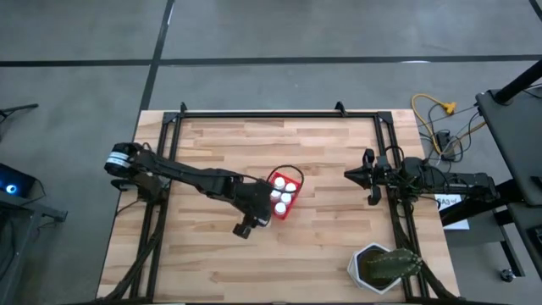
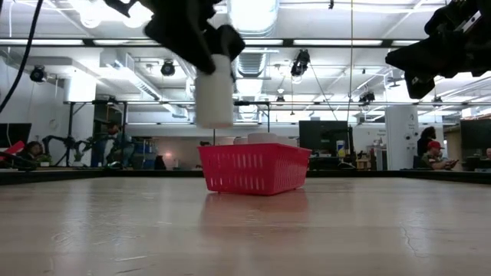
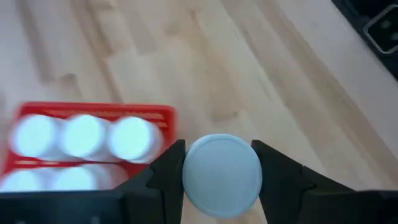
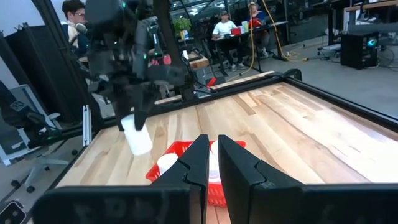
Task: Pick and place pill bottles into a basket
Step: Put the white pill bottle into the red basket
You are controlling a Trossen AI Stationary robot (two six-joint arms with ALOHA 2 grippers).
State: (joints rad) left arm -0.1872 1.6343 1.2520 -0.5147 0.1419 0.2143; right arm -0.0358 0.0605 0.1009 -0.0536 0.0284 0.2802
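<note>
The left end effector (image 2: 209,57) grips one bottle (image 2: 214,92) between its fingers, clear of the worktop (image 1: 212,246) and just beside the basket (image 2: 254,168). In the left wrist view the bottle's cap sits squarely between both fingers (image 3: 163,177), with the basket's near corner alongside. The basket stands at mid-worktop and holds five bottles (image 1: 283,196), caps up. The right end effector (image 1: 356,174) hangs at the worktop's right side, well apart from the basket, its fingers nearly closed on nothing. A potted plant (image 1: 385,267) stands at the near right corner.
</note>
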